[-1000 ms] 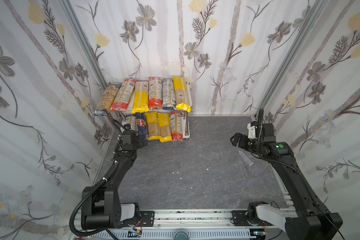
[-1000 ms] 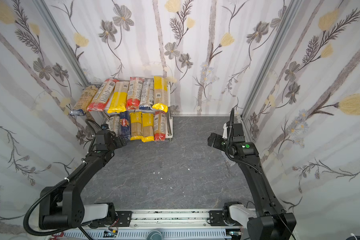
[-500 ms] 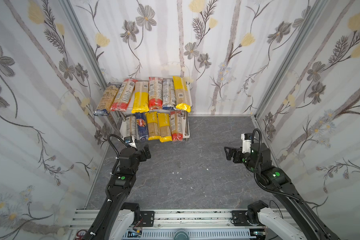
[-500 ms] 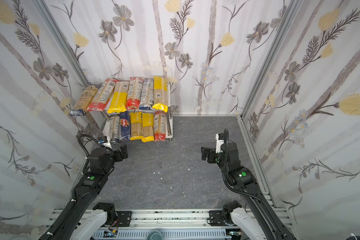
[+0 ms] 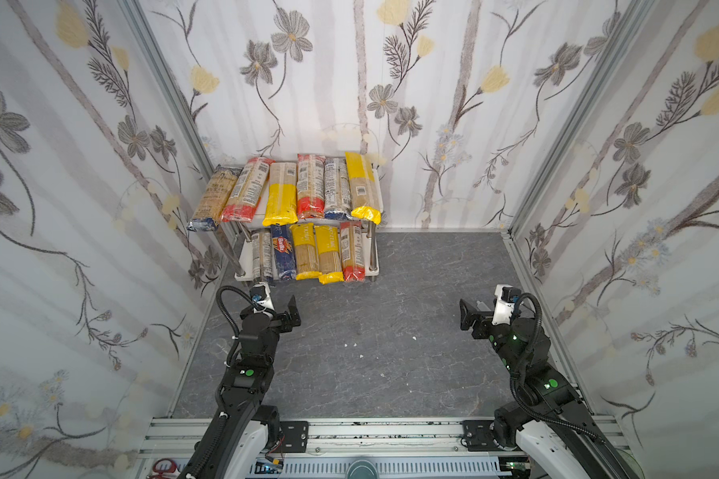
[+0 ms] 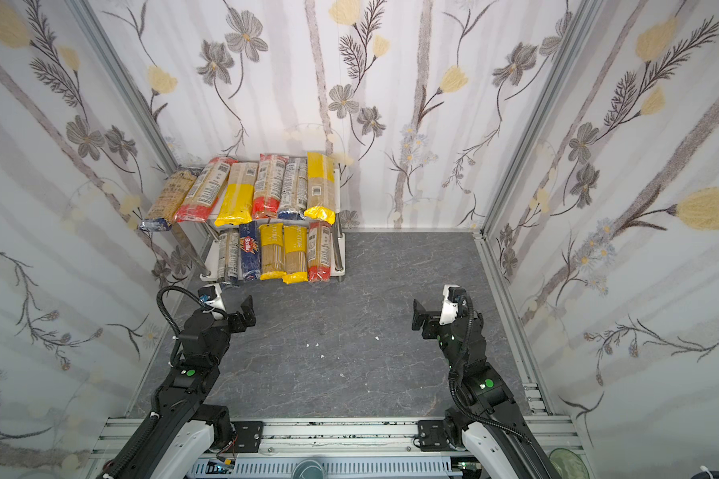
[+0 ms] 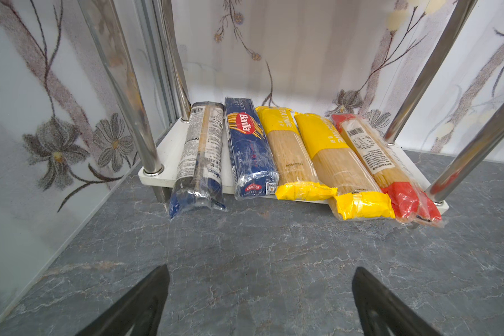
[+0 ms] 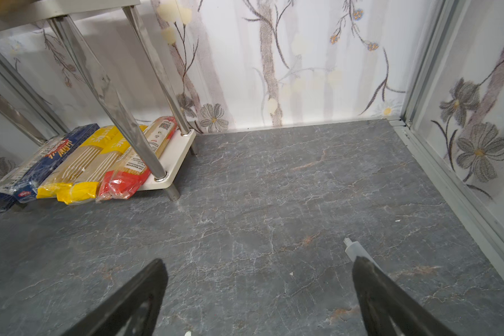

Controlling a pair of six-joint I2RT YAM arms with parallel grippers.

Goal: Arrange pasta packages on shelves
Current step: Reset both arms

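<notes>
Across the grey stone floor [image 5: 370, 352], shelves [image 7: 169, 148] at eleven o'clock carried every pasta package [image 5: 280, 199], so I had left gripper [image 7: 259, 270] and right gripper [image 8: 259, 261] splayed, empty.

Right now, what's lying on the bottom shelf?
Five pasta packets side by side: one clear, one blue, two yellow, one red. They cover most of the bottom shelf.
</notes>
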